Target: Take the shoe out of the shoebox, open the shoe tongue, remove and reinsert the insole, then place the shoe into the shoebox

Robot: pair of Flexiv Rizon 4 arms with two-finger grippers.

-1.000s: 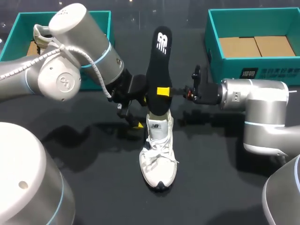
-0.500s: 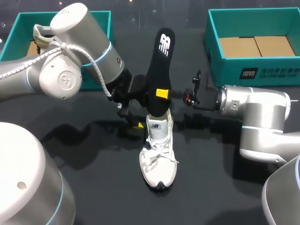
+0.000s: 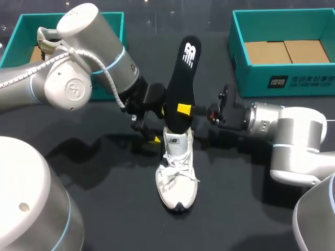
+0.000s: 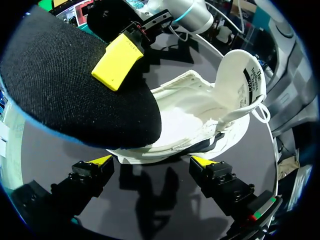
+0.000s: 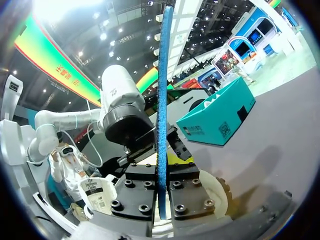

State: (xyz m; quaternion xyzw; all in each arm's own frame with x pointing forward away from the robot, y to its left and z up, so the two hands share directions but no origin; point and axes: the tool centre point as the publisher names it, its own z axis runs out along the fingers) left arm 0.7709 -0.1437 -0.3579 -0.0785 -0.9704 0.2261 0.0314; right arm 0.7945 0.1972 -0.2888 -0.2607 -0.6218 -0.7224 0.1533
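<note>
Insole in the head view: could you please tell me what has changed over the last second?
The right gripper, shut on the insole, dipped slightly and turned, leaning the insole's top toward the right. The shoe and the open left gripper stayed where they were.

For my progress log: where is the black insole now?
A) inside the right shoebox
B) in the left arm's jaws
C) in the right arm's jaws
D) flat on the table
C: the right arm's jaws clamp both faces of the insole, over the shoe.
</note>
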